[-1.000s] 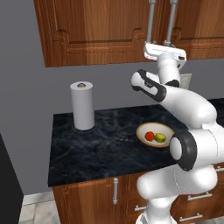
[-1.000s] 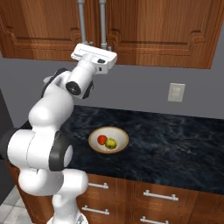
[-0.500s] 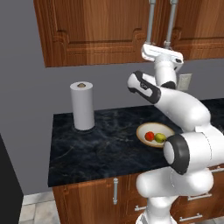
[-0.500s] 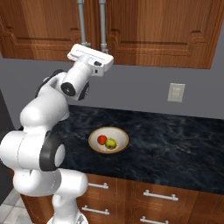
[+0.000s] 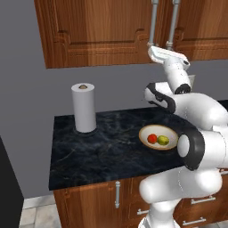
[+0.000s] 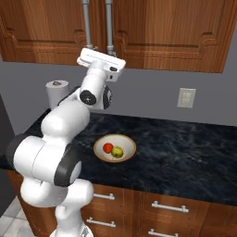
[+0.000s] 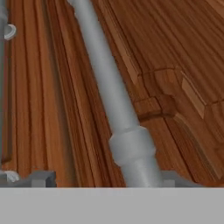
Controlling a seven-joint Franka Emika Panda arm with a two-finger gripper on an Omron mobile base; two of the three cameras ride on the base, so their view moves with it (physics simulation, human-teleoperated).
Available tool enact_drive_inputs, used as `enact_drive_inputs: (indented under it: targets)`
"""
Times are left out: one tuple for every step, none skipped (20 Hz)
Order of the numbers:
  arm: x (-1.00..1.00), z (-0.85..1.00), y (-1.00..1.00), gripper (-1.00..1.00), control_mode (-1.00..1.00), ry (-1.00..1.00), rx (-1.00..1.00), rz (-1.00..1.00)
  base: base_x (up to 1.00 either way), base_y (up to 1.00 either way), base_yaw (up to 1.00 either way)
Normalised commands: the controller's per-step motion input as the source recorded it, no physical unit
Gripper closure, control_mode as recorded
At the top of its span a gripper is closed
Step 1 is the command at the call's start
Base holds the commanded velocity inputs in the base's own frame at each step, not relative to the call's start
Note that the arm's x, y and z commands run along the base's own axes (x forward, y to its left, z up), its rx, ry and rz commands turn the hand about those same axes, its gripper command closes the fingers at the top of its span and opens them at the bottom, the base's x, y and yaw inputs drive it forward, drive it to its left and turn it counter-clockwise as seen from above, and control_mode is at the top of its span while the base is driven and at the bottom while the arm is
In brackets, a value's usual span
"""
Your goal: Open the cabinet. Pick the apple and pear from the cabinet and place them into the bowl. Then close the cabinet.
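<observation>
I'm watching the gripper [image 6: 98, 52] easing slightly down and back from the cabinet [image 6: 171, 32]; its handle [image 7: 114, 109] is running lengthwise straight ahead, jaws wide open, no grip on it.

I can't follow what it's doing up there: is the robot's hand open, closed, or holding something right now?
Gripper: up at the cabinet door handle, which runs between its fingers; they are wide open, not closed on it.

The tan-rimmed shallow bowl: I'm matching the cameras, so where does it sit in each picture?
Left base view: tan-rimmed shallow bowl, right of centre on the dark counter.
Right base view: bowl, centre, beside the arm.
Hand view: none; a silver bar handle on wood.
Shared landmark: white paper-towel roll.
</observation>
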Motion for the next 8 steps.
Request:
enact_drive_inputs:
  targets:
    - [1.00,-1.00,-0.33,-1.00,-1.00,0.41,0.00,0.17,0.00,0.00,0.00]
    - [1.00,-1.00,-0.39,-1.00,-1.00,0.42,0.00,0.14,0.00,0.00,0.00]
    - [1.00,-1.00,-0.44,-1.00,-1.00,0.45,0.00,0.11,0.00,0.00,0.00]
    - [1.00,-1.00,-0.50,-1.00,-1.00,0.46,0.00,0.07,0.00,0.00,0.00]
    - [1.00,-1.00,-0.55,-1.00,-1.00,0.46,0.00,0.05,0.00,0.00,0.00]
    - [1.00,-1.00,-0.36,-1.00,-1.00,0.41,-0.01,0.01,0.00,0.00,0.00]
    - [1.00,-1.00,-0.34,-1.00,-1.00,0.33,-0.08,0.00,0.00,0.00,0.00]
    - [1.00,-1.00,-0.27,-1.00,-1.00,0.28,-0.11,0.00,0.00,0.00,0.00]
